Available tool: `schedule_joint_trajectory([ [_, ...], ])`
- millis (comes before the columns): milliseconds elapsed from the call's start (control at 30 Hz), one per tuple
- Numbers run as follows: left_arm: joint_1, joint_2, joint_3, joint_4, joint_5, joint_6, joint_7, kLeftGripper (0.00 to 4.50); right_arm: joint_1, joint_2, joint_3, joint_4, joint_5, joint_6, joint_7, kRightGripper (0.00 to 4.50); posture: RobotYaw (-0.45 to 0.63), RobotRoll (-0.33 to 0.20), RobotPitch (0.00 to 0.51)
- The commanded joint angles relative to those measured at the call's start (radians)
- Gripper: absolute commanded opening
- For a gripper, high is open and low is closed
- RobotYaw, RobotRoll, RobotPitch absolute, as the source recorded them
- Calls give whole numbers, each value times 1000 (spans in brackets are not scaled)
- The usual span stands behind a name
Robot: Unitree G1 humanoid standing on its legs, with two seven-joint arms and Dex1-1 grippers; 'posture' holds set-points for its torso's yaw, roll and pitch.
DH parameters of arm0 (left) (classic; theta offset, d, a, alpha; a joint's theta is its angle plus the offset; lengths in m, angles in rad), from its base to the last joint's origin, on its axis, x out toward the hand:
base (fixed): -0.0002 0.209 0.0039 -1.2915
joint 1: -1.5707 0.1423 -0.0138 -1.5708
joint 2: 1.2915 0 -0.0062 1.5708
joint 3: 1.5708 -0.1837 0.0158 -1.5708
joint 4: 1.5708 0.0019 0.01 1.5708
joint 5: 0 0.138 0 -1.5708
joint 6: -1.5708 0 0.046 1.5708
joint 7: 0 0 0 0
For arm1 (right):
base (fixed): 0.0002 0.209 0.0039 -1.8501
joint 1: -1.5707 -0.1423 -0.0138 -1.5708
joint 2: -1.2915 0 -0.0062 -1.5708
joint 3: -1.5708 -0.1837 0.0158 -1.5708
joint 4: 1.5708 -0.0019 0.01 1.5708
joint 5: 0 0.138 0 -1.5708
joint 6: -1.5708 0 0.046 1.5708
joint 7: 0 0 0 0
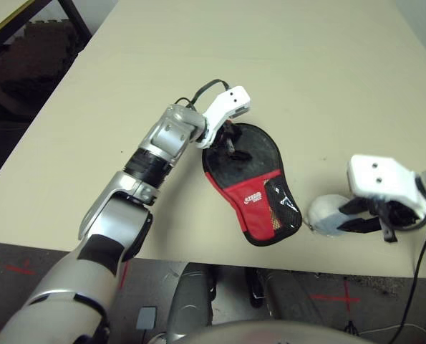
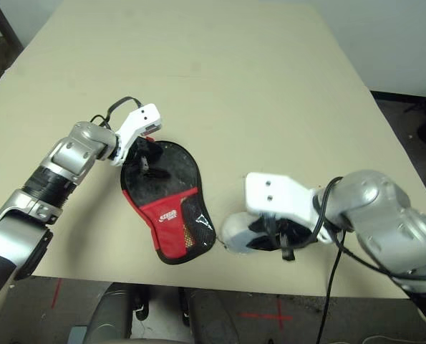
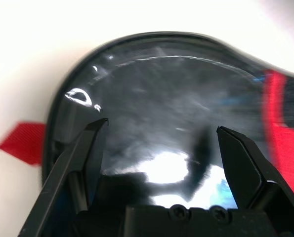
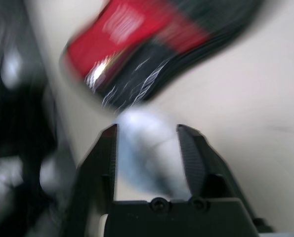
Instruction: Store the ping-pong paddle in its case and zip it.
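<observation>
left gripper (image 3: pixel 161 136) is held wide open, empty, over the round black end of the case (image 1: pixel 252 183). right gripper (image 4: pixel 147 133) is set around a grey-white soft lump (image 2: pixel 238 231), fingers at its sides. case lies near the table (image 1: pixel 306 64) front edge; red logo panel writing is unreadable.

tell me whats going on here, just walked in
A two-armed robot is working at a table on a black and red paddle case lying near the front edge. Its left gripper is down on the round black end of the case with its fingers open. Its right gripper sits to the side of the case, fingers around a soft grey-white lump. Whether the case is zipped cannot be told from here.
</observation>
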Motion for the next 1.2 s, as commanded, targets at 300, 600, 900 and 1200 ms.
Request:
schedule_joint_trajectory([
  [300, 8, -24, 390, 169, -8, -321, 504, 4500, -98, 287, -202, 577, -212, -432, -646, 4455, -189, 0, 231],
  [600, 255, -84, 575, 349, 20, -798, 905, 4500, 0, 564, -400, 893, -280, -1101, -1152, 4455, -184, 0, 241],
  [900, 433, -103, 595, 297, 41, -913, 1080, 4500, 13, 543, -348, 1225, -361, -1453, -1218, 4455, -149, 0, 230],
  [1200, 456, -96, 563, 288, 56, -929, 1068, 4500, 163, 559, -405, 1258, -335, -1557, -1401, 4455, -143, 0, 208],
])
